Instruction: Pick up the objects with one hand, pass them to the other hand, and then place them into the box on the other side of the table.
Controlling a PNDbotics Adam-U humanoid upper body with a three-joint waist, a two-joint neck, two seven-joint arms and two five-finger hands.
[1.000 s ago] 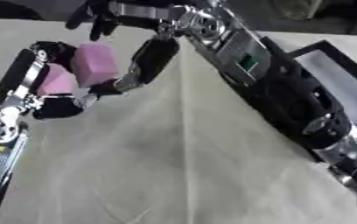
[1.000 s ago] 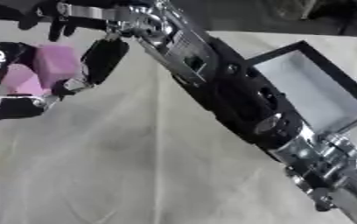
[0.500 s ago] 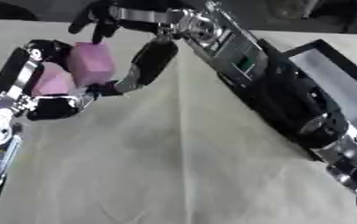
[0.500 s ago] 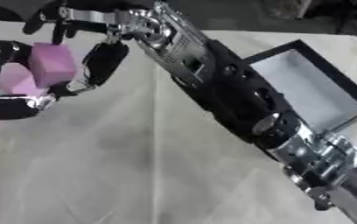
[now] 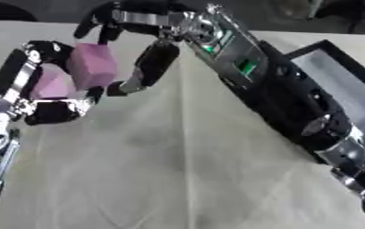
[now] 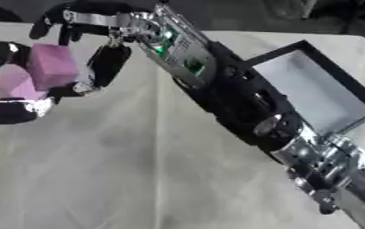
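A pink block (image 5: 91, 65) hangs above the table's far left, held in my left hand, with my open right hand around it. My left hand (image 5: 51, 111) comes up from the left edge with its fingers curled round a second pink block (image 5: 51, 85). My right arm stretches across from the lower right. My right hand (image 5: 142, 20) arches over the first block's top, and its thumb (image 5: 154, 62) lies along the block's right side. A black box with a grey floor (image 6: 315, 89) lies at the table's right side.
The cream cloth (image 5: 178, 170) covers the table. My right forearm (image 5: 287, 103) crosses diagonally in front of the box. Dark shapes line the far edge of the table.
Hardly anything differs: both hands stay at the pink blocks, and the right thumb has shifted slightly along the side of one.
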